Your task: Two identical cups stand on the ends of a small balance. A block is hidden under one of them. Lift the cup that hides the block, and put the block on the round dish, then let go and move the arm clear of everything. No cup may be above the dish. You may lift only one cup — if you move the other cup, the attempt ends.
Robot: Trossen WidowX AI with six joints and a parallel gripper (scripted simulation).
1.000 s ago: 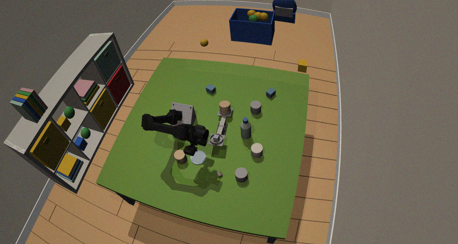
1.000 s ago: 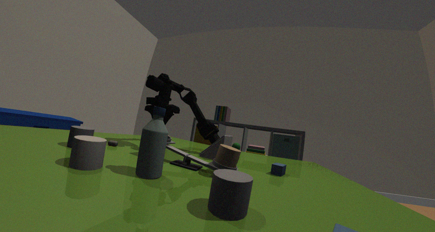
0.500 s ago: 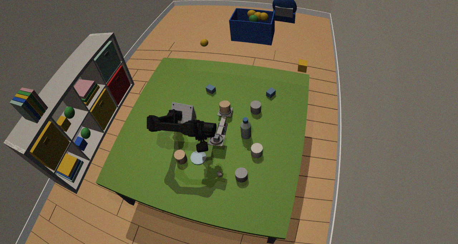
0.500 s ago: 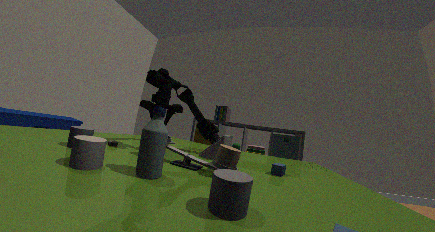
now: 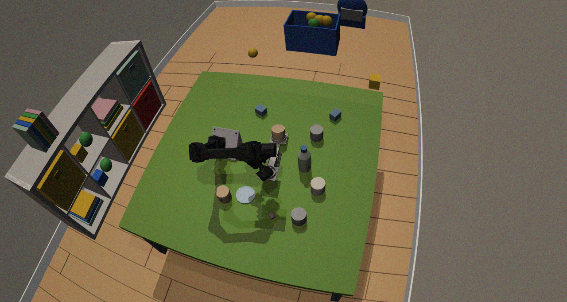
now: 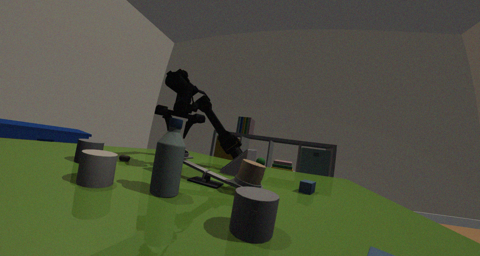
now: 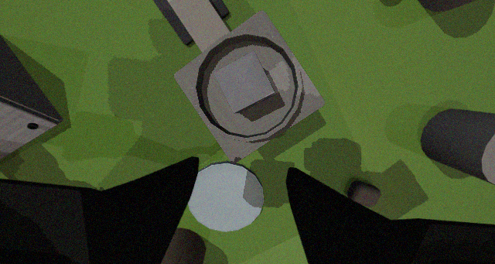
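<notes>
My gripper (image 7: 243,169) is open and empty, high above the balance's raised end. The block (image 7: 244,82), a grey cube, lies uncovered in the ring on that end of the balance (image 7: 309,98) (image 6: 218,176). In the wrist view it lies beyond my fingertips; the arm hides it in the top view. A tan cup (image 5: 278,133) (image 6: 251,172) stands tilted on the balance's low end. The other tan cup (image 5: 223,194) (image 7: 187,249) stands on the table, left of the pale round dish (image 5: 242,195) (image 7: 220,202). Nothing lies on the dish.
A grey bottle (image 5: 304,162) (image 6: 166,169) stands right of the balance. Grey cylinders (image 5: 316,133) (image 5: 317,186) (image 5: 298,216) stand along the right side. Two blue blocks (image 5: 260,110) (image 5: 335,114) lie farther back. A small dark piece (image 5: 271,215) (image 7: 365,195) lies right of the dish.
</notes>
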